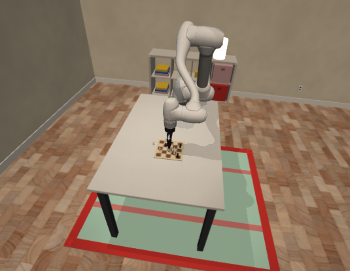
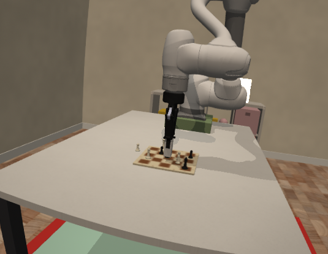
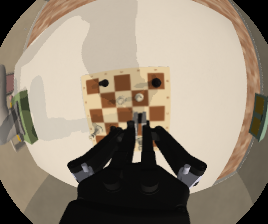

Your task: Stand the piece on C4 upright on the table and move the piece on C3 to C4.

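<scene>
Gripper (image 2: 168, 154) clenched on white chess piece (image 2: 168, 152), fingertips low over middle of chessboard (image 2: 148, 164). White pawn (image 2: 137, 147) stands upright on table (image 2: 86, 184), off board, left of jaws. Black piece (image 2: 161, 150) just behind jaws; white piece (image 2: 178, 157) just right.

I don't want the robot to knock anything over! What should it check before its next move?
1. Gripper shut on the pale piece: ok.
2. White pawn upright on the table, off the board: ok.
3. Held piece's base touching the board: cannot tell.
4. Held piece over the right square: cannot tell.
5. Other pieces on the board upright: ok.
</scene>
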Available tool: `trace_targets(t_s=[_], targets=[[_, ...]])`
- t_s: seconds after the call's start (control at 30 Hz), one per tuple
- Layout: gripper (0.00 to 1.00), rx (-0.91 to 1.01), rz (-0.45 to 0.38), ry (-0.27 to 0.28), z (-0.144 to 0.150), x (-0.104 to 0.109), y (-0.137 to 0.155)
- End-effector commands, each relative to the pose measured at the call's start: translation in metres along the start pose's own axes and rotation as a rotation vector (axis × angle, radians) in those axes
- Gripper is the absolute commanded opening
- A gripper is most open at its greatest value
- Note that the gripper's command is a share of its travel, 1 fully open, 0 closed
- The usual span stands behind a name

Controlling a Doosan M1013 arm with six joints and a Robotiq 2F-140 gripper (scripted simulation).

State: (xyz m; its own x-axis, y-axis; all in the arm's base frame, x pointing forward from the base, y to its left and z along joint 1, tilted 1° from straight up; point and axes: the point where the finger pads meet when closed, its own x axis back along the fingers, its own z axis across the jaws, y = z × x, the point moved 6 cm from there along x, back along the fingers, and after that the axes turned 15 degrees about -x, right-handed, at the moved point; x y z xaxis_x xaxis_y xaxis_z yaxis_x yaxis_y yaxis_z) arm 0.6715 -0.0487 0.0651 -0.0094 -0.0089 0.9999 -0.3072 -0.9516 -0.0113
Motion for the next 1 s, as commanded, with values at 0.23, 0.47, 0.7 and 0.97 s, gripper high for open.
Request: trace_targets(t_s=[0.23,0.47,0.7,0.97], targets=[[0.00,0.000,0.000,0.000,0.0002,-0.0121,-0.0001],[0.00,0.000,0.000,0.000,0.0002,-0.0121,-0.0001],[0.00,0.000,0.000,0.000,0.0002,-0.0121,-0.0001],[0.00,0.000,0.000,0.000,0.0002,-0.0121,-0.0001]])
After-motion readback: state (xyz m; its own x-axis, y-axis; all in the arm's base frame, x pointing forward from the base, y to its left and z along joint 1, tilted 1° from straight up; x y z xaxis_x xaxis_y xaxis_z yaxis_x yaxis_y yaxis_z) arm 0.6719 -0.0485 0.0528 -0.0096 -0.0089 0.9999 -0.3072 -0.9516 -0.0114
